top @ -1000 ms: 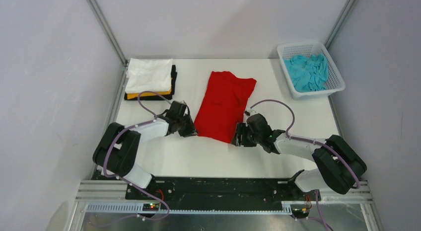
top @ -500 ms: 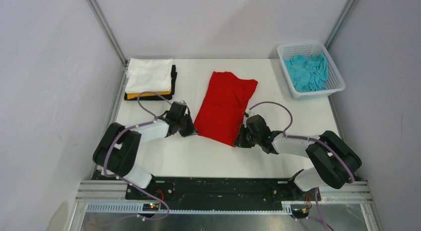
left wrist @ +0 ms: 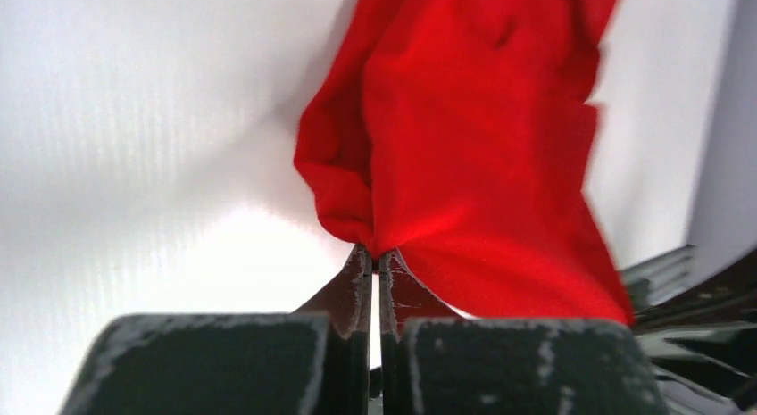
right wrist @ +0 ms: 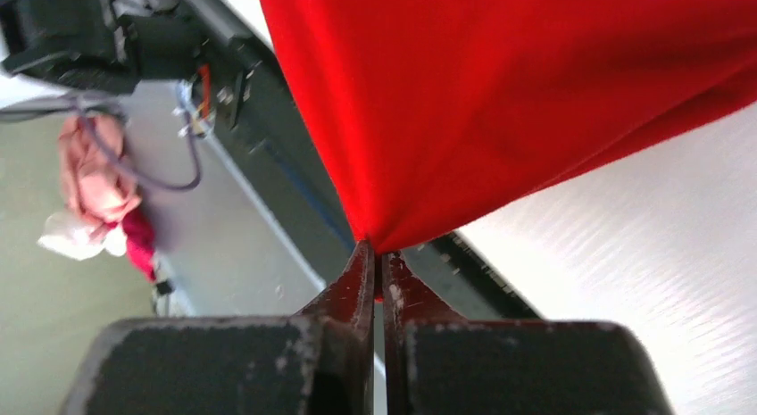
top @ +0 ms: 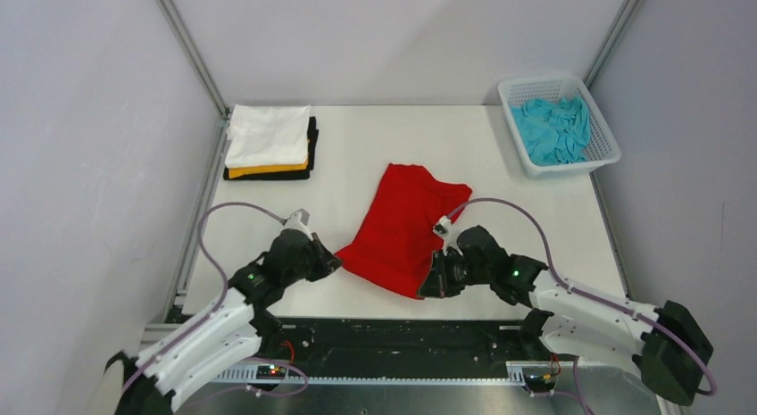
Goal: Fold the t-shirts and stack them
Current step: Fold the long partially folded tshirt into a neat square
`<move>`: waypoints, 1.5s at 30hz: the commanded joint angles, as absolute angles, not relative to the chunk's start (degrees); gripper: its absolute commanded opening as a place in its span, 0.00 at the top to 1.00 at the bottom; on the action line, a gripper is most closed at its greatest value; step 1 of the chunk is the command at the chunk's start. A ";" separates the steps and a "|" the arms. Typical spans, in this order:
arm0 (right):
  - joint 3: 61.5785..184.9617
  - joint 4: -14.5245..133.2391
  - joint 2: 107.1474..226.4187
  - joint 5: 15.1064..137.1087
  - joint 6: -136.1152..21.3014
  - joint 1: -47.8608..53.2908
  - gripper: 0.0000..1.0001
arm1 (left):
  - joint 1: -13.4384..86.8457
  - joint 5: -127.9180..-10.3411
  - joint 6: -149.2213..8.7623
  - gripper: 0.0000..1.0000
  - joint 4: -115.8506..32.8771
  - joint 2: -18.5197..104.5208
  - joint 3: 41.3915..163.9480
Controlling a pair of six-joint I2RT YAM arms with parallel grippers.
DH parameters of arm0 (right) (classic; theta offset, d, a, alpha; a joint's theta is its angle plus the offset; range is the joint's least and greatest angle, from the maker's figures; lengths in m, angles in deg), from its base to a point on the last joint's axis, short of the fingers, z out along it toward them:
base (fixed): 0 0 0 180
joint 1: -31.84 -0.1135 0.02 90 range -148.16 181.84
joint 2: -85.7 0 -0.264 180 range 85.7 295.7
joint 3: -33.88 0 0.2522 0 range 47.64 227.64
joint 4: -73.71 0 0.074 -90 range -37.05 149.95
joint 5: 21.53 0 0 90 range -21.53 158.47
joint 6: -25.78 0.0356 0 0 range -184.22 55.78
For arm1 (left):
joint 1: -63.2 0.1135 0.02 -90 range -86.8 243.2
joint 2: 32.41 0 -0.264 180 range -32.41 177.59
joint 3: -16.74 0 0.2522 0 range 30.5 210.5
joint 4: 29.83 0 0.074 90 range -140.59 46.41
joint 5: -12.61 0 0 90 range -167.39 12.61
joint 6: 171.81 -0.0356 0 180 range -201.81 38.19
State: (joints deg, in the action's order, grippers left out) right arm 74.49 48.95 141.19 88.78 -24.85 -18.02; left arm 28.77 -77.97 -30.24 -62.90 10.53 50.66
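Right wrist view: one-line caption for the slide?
Right claw shut on the red t-shirt, cloth fanning out above the white table.

The left claw (top: 332, 261) and right claw (top: 429, 288) pulled back toward their bases — dragging the soft bright-red cloth t-shirt (top: 402, 228) down the white worktop (top: 357, 156) toward its near edge.

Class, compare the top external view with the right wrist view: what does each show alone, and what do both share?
Only the top external view shows the folded stack, the basket holding the turquoise t-shirt, and the left gripper at the red t-shirt's near-left corner. Only the right wrist view shows the right gripper with jaws shut on red cloth up close, plus a pinkish bundle beyond the table edge. Both show the red t-shirt, the right gripper and the white table.
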 commanded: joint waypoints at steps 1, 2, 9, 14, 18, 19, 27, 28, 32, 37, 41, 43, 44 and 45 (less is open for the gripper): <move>75.85 42.07 135.56 97.03 -21.85 -20.67 1.00 | 27.05 -83.91 -28.56 1.00 -71.23 -0.48 53.83; 76.03 41.02 134.53 97.73 -21.68 -20.69 1.00 | 27.02 -83.77 -28.86 1.00 -71.47 -2.39 54.38; 77.63 35.55 130.32 100.22 -22.26 -13.14 1.00 | 26.82 -85.69 -33.48 1.00 -70.64 1.08 63.68; 78.96 30.88 128.23 104.49 -25.19 -0.80 1.00 | 26.74 -85.00 -37.10 1.00 -65.28 11.75 70.11; 79.73 29.33 129.59 108.29 -26.82 7.86 1.00 | 26.86 -85.85 -39.91 1.00 -63.43 21.48 78.76; 79.83 29.47 130.01 109.32 -26.93 9.22 1.00 | 26.84 -85.93 -40.73 1.00 -63.22 24.86 80.03; 81.30 38.11 138.04 110.00 -25.56 19.38 1.00 | 29.03 -85.03 -45.01 1.00 -62.60 44.53 95.37; 81.72 39.57 139.79 108.58 -25.38 19.63 1.00 | 30.07 -83.32 -45.21 1.00 -62.63 47.96 97.87; 83.72 43.07 144.35 102.60 -24.60 21.84 1.00 | 32.84 -79.62 -45.88 1.00 -62.65 56.80 104.18; 88.31 43.78 152.46 98.04 -25.59 23.88 1.00 | 34.44 -78.25 -47.20 1.00 -62.68 65.24 112.23; 89.84 47.17 157.72 98.06 -24.54 24.91 1.00 | 34.86 -76.43 -47.90 1.00 -62.69 71.41 116.67; 90.05 49.18 159.42 97.49 -23.72 25.23 1.00 | 35.03 -75.28 -48.03 1.00 -62.68 74.10 118.30; 90.12 50.29 159.92 97.22 -23.62 25.24 1.00 | 35.05 -75.06 -48.12 1.00 -62.69 75.67 118.74; 90.15 50.82 160.77 96.20 -23.57 25.29 1.00 | 35.18 -74.77 -48.18 1.00 -62.68 77.23 119.64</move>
State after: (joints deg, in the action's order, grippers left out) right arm 88.48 48.01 158.47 99.78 -24.21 24.49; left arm 33.31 -73.90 -45.71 -64.74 73.46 115.38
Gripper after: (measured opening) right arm 0.018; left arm 0.012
